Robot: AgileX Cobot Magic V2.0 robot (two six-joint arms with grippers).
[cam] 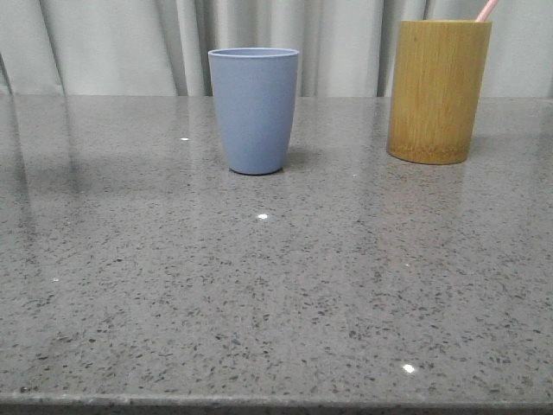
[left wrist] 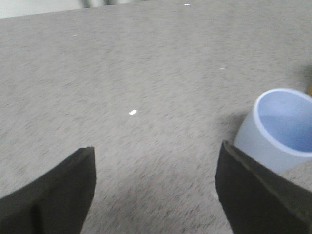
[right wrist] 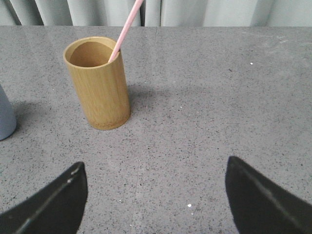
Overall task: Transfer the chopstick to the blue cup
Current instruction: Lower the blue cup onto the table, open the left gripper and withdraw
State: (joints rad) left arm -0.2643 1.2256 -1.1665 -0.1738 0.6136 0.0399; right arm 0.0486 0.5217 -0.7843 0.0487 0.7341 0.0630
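The blue cup [cam: 253, 109] stands upright and empty near the middle of the grey table. A pale pink chopstick [cam: 486, 10] leans out of the yellow-brown bamboo holder [cam: 437, 91] at the back right; only its top end shows. In the right wrist view the chopstick [right wrist: 126, 27] rises from the holder [right wrist: 97, 83], well ahead of my open, empty right gripper [right wrist: 156, 168]. In the left wrist view my left gripper [left wrist: 157, 153] is open and empty over bare table, with the blue cup [left wrist: 280, 129] just beyond one finger. Neither gripper shows in the front view.
The speckled grey stone table [cam: 276, 285] runs to a front edge at the bottom of the front view. Pale curtains [cam: 130, 43] hang behind the table. The blue cup's edge [right wrist: 6, 119] also shows in the right wrist view beside the holder.
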